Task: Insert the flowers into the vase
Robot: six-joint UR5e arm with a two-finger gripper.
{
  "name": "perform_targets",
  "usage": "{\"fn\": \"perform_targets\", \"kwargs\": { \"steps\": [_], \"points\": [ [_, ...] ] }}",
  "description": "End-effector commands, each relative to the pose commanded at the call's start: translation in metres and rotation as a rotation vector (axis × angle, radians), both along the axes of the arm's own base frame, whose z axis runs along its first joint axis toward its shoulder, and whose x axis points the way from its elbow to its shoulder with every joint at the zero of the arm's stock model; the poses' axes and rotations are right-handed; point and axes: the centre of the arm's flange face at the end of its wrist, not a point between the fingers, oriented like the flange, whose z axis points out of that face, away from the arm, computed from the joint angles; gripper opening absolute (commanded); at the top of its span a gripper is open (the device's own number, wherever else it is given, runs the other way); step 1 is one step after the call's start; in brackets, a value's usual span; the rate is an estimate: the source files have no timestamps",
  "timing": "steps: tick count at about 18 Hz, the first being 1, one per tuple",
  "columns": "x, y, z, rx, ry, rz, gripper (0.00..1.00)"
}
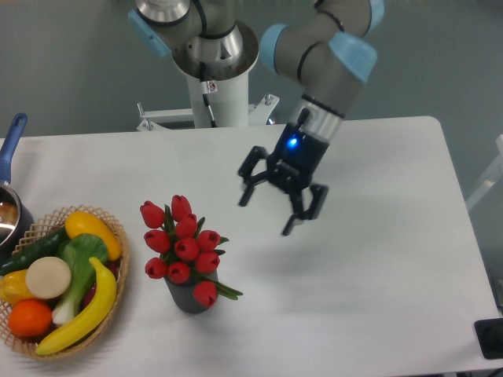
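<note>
- You have a white table [377, 259] filling most of the view, with a grey floor behind it.
- Your arm [322, 55] reaches in from the top, its grey links and pale blue joints bending down over the table's middle from a white pedestal [216, 94] at the far edge.
- The basket [118, 236] sits at the near left, woven wicker, heaped with plastic produce: a yellow banana [82, 314] along its right side, an orange [30, 318] at the near end, a yellow pepper [93, 232] at the far end, a green cucumber [35, 251] and a pale round piece [49, 276] in between.
- The flowers [182, 247] stand just right of the basket, a tight bunch of glossy red buds with green leaves, upright and leaning a little to the far left. Their stems go down into the vase.
- The gripper [281, 204] hangs above the table to the right of the flowers and apart from them. You can see its two black fingers [250, 188] spread wide with nothing between them, and a blue light glowing on the wrist.
- The vase [187, 298] is dark grey and short, mostly hidden under the buds; only its lower wall shows, standing on the table.
- A pot [9, 208] with a blue handle pokes in at the left edge, behind the basket.
</note>
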Motion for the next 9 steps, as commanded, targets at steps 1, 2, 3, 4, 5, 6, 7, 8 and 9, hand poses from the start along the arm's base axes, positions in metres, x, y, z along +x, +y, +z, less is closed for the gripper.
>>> {"fn": "perform_targets", "kwargs": {
  "steps": [1,2,3,4,5,6,7,8,9],
  "points": [
    [-0.002,-0.006,0.008,-0.021,0.027,0.021,1.0],
    [-0.006,-0.014,0.018,-0.052,0.062,0.049,1.0],
    [-0.008,-0.021,0.026,-0.092,0.095,0.077,1.0],
    [-0.009,-0.028,0.027,-0.136,0.118,0.101,1.0],
    [-0.01,-0.033,0.029,-0.175,0.137,0.119,1.0],
    [-0.007,-0.037,0.032,-0.208,0.154,0.125,1.0],
    [-0.002,-0.042,0.042,-0.242,0.188,0.132,1.0],
    [0.002,-0.047,0.05,-0.272,0.215,0.134,1.0],
    [0.003,-0.051,0.053,-0.298,0.229,0.125,1.0]
  ]
}}
